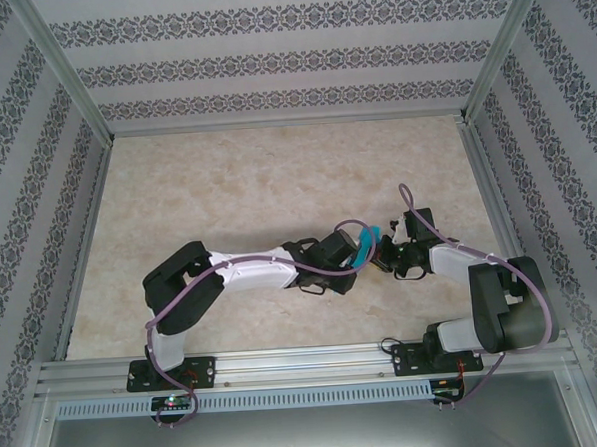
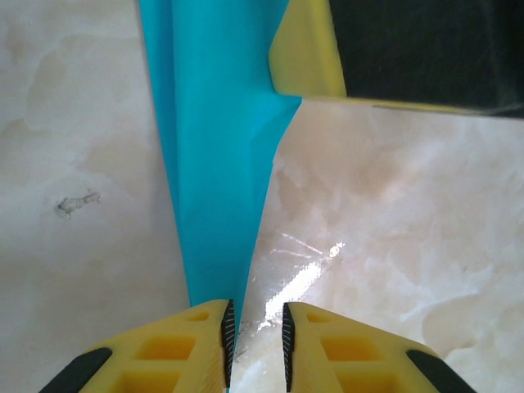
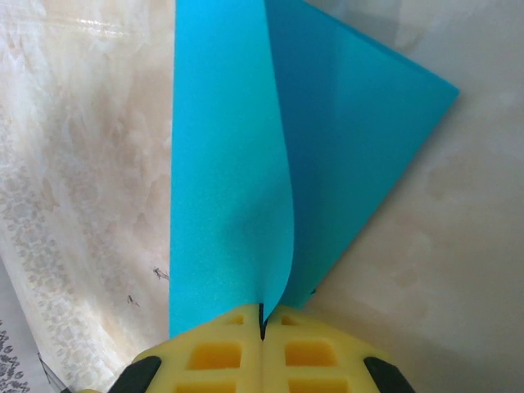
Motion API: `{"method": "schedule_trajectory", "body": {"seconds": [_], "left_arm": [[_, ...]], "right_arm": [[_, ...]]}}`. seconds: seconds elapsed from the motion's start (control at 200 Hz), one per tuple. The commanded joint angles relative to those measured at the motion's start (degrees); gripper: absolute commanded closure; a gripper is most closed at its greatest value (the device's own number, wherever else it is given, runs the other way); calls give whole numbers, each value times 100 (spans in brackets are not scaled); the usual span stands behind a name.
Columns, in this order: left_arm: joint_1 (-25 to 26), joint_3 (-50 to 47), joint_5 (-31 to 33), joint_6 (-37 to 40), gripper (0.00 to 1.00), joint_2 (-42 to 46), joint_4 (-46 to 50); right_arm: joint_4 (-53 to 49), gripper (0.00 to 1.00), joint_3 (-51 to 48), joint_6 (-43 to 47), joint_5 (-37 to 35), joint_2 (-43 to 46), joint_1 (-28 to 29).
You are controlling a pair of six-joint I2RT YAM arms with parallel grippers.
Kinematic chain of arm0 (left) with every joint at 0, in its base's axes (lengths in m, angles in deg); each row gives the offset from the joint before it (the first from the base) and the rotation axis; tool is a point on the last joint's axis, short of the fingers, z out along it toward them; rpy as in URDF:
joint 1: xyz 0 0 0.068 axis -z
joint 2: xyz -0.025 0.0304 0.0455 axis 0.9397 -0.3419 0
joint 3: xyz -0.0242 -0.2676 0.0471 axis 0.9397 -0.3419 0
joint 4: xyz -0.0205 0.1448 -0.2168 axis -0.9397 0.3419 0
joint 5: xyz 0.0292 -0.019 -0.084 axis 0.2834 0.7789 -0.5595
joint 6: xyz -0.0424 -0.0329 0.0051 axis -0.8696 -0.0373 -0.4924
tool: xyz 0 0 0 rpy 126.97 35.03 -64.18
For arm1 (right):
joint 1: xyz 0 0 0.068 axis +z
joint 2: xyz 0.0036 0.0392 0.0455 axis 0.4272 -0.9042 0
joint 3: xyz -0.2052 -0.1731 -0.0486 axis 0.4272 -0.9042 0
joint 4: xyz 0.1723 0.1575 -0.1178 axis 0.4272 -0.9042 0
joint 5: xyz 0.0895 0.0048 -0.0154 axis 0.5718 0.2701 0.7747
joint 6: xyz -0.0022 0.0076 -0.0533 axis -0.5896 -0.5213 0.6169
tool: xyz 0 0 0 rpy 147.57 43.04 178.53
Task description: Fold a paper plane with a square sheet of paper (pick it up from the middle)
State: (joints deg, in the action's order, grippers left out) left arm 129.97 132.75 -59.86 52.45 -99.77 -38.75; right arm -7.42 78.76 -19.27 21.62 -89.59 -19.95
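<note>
The right hand [image 3: 262, 315] is clamped together on the thin turquoise-blue square sheet of paper [image 3: 229, 205], which is folded over and sits between both hands near the middle of the beige marbled tabletop [image 3: 458, 246]. The left hand [image 2: 254, 327] stands narrowly apart, with the paper's narrow end beside one pad

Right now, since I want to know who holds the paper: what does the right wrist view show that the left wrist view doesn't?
Right wrist view: the right claw shut on the square sheet of paper, one flap curling, a pointed corner sticking out. Left wrist view: the left claw with a gap between its fingers, table showing through. Both: the turquoise sheet over the marbled table.
</note>
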Motion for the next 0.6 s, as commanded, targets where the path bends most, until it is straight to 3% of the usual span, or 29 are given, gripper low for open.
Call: {"method": "schedule_trajectory", "body": {"seconds": [0.0, 0.38, 0.6], "left_arm": [[128, 47, 318, 310, 76, -150, 347], [223, 144, 673, 578, 76, -348, 517], [267, 48, 852, 594, 70, -155, 515]], "right_arm": [[-129, 100, 140, 101, -102, -12, -33], [-199, 100, 176, 128, -122, 3, -33], [-266, 100, 184, 163, -161, 11, -36]]}}
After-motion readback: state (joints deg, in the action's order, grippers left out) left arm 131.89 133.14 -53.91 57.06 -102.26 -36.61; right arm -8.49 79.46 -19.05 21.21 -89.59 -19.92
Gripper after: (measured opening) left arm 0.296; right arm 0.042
